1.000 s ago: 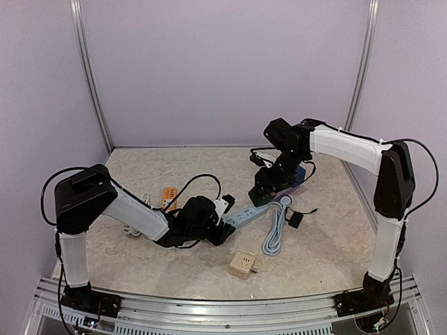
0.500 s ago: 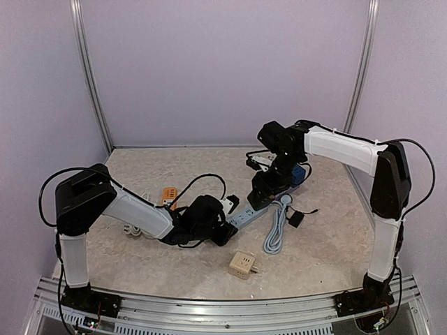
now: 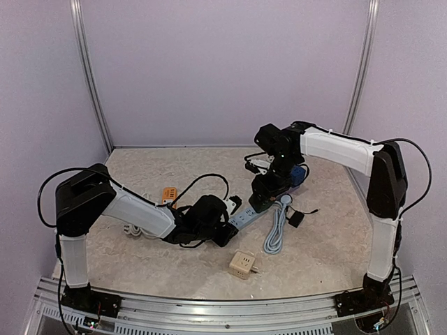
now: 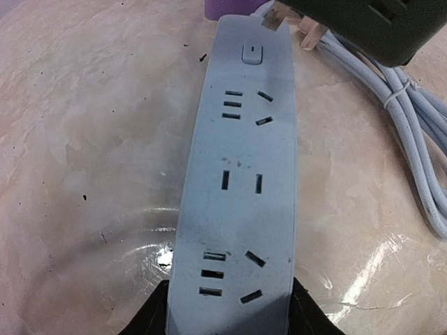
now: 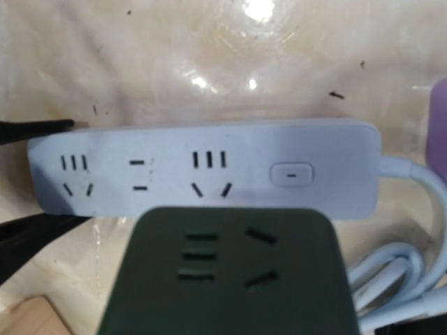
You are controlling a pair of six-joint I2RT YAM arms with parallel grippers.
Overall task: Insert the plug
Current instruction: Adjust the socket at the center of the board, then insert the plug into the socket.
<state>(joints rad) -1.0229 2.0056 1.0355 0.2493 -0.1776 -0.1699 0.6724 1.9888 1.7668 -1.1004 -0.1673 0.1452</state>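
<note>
Gripping the near end of the pale blue power strip (image 4: 237, 181), the left jaws press a black finger (image 4: 152, 317) against each long side, closed as far as its width allows. The strip lies flat near the middle of the table (image 3: 328, 258), running aslant from near-left to far-right, socket face up.

The plug (image 5: 223, 272), a dark green block with socket slots in its upper face, sits in the right jaws, which are closed on its sides; the block hides their fingers in the right wrist view. It hangs over the strip's far end, by the rocker switch (image 4: 250, 52). Its metal prongs (image 4: 274, 17) point down at that end and sit in no slot. Whether they touch the strip's face cannot be told. The two pairs of jaws are at opposite ends of the strip.

The strip's bundled white cable (image 3: 274, 234) lies just beside its far end, toward the right edge. A beige cube adapter (image 3: 242, 264) rests nearer the front edge, apart from the strip.
</note>
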